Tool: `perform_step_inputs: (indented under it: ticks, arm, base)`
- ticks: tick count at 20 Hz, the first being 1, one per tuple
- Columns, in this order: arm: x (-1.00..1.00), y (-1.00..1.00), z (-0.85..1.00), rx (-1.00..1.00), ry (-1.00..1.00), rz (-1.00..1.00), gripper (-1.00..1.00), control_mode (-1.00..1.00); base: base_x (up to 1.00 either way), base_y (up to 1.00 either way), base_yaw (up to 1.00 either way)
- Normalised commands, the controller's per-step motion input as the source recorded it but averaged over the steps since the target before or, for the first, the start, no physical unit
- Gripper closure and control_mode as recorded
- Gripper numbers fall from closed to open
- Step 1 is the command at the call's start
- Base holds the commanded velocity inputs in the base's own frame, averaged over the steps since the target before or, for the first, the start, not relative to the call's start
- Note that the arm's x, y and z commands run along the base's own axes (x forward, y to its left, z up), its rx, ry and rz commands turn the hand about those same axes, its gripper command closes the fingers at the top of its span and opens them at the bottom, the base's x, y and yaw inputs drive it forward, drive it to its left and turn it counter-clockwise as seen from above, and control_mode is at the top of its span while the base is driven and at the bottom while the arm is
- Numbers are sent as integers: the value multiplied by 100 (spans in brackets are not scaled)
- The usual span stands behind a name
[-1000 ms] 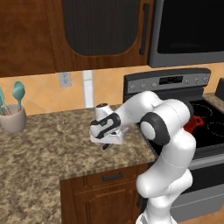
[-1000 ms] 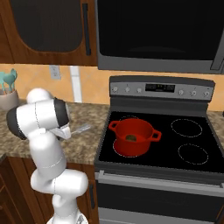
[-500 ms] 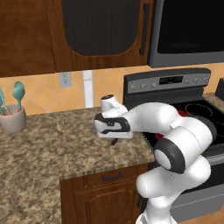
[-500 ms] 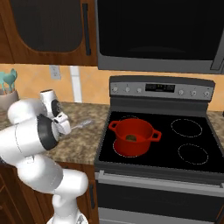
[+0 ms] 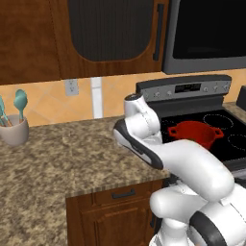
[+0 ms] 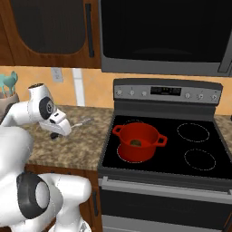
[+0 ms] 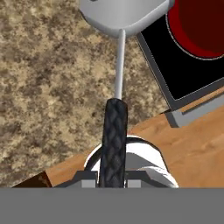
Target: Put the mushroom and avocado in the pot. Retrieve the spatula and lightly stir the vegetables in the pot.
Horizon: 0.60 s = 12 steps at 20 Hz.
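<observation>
Granite counter [image 5: 57,163], gripper [image 7: 113,181] clasping spatula [image 7: 114,131]

The granite counter [image 5: 57,163] carries a cup [image 5: 14,130] at its back edge; the stove [image 6: 154,154] beside it bears the pot [image 6: 137,141].

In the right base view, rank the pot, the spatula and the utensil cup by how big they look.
1. pot, clearly the largest.
2. and 3. spatula and utensil cup: both small and unsure; the spatula is partly hidden by the gripper shut on it, and the cup is cut off at the picture's edge.
</observation>
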Motion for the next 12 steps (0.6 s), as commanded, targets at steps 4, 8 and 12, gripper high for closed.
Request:
perform_step_inputs:
  ticks: [4,8,12]
  arm:
    - [-48,-56,76,0,-17,27,100,-100]
    - [-25,-76,64,1,-19,35,100,-100]
    - [-4,-93,13,1,-1,30,100,-100]
  base:
    - [0,0,0]
    - [0,0,0]
    - [0,0,0]
